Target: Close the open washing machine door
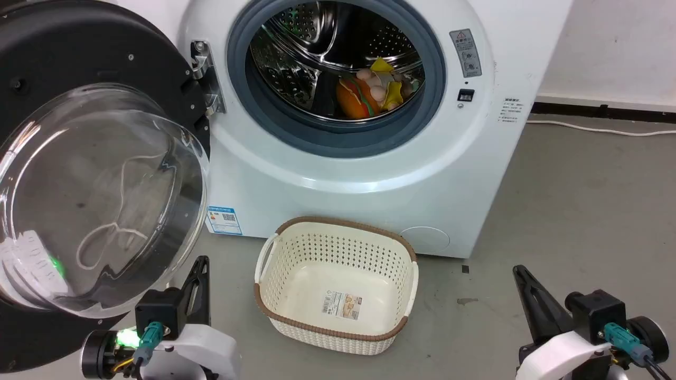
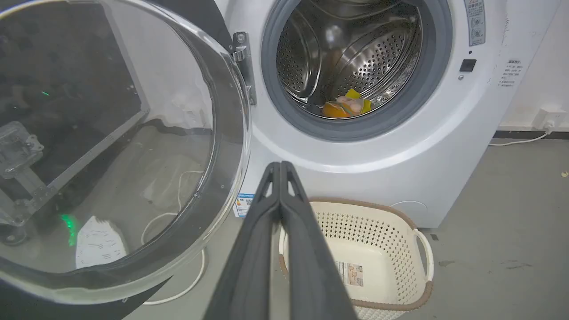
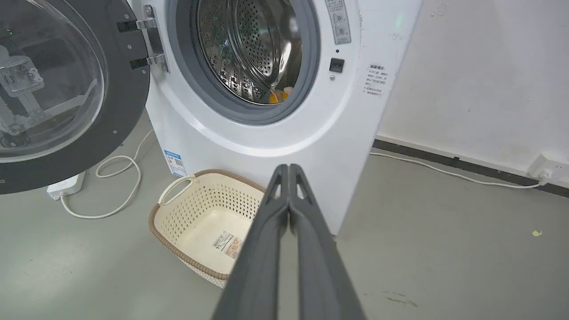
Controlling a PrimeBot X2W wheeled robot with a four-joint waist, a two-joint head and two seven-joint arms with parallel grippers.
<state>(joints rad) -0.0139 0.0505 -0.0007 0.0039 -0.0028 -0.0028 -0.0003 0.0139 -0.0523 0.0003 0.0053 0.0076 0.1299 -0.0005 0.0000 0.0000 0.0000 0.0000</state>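
The door (image 1: 100, 179) stood swung wide open at the washer's (image 1: 369, 179) left side, hung on its hinge (image 1: 206, 79) beside the grey ring, its glass bowl bulging toward the head camera. The drum (image 1: 317, 47) lay open with some coloured toys (image 1: 369, 89) low inside, none of them seeming to reach out over the ring. Both claws hung low and free: the left gripper (image 2: 281, 166) had its fingers pressed together on nothing, near the door's lower edge but apart from it, and the right gripper (image 3: 289, 168) was likewise pressed together and empty, over bare floor (image 1: 581, 211) well to the right of the basket (image 1: 343, 222). The basket sat on the floor just before the washer's front edge, under the opening. By my judgement the closing had not yet begun and the step in hand was the approach. The next move would likely fall to the left arm: bring the shut fingers round to the door's far, outer face near its free edge, away from the hinge, then sweep it in an arc toward the opening and press until the latch caught. Whether the door's lower edge would clear the basket rim could not be told
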